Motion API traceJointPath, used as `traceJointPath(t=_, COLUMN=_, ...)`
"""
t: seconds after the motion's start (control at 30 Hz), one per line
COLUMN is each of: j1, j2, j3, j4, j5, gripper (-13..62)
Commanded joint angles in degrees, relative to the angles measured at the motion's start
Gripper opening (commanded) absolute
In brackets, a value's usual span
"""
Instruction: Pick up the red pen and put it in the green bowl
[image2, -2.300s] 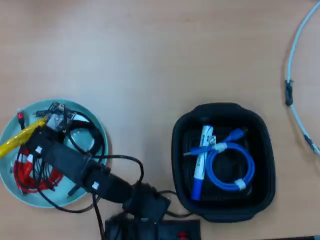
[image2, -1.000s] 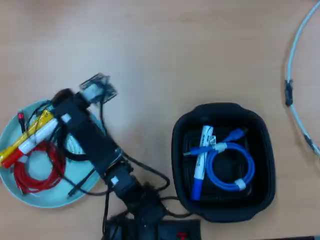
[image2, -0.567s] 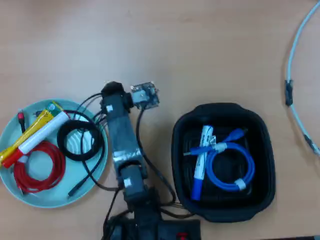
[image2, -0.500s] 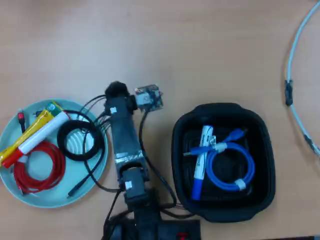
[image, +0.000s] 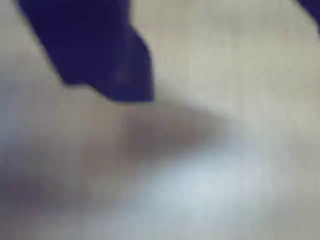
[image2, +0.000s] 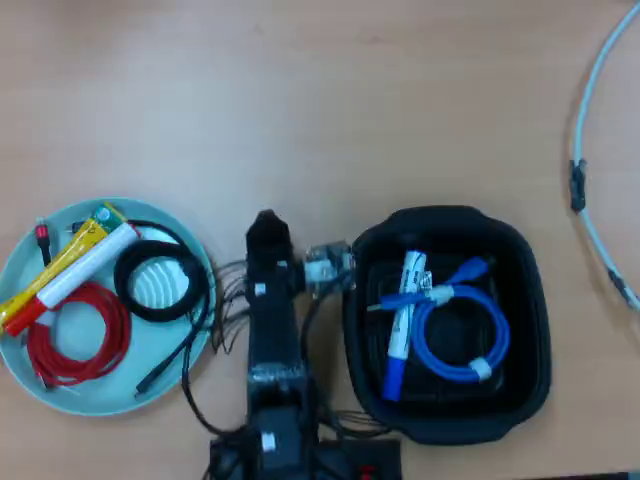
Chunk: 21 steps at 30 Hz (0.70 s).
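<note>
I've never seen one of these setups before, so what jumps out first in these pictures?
In the overhead view, a black robot arm stands between two full containers. On the left, the green bowl holds the red pen, a red cable coil and a black cable. On the right, a black tray holds a blue-capped marker and blue cable.

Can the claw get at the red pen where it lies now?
Probably yes. The red pen lies on top in the green bowl, uncovered from above, though the yellow strip sits tight alongside and the red cable is close. The claw is beside the bowl.
</note>
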Motion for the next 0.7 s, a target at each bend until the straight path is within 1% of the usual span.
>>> traceJointPath(t=0.0, j1=1.1, j2=5.9, j3=2.3, j4=-7.1, j5=2.3, gripper=40.6)
traceJointPath(t=0.2, j1=2.5, j2=12.1, j3=16.9, j4=-16.5, j5=2.0, gripper=40.3)
traceJointPath(t=0.37, j1=4.1, j2=12.6, j3=24.3, j4=-20.9, j5=1.8, gripper=40.3)
traceJointPath(t=0.67, j1=4.9, j2=12.4, j3=28.5, j4=-22.6, j5=1.9, gripper=40.3)
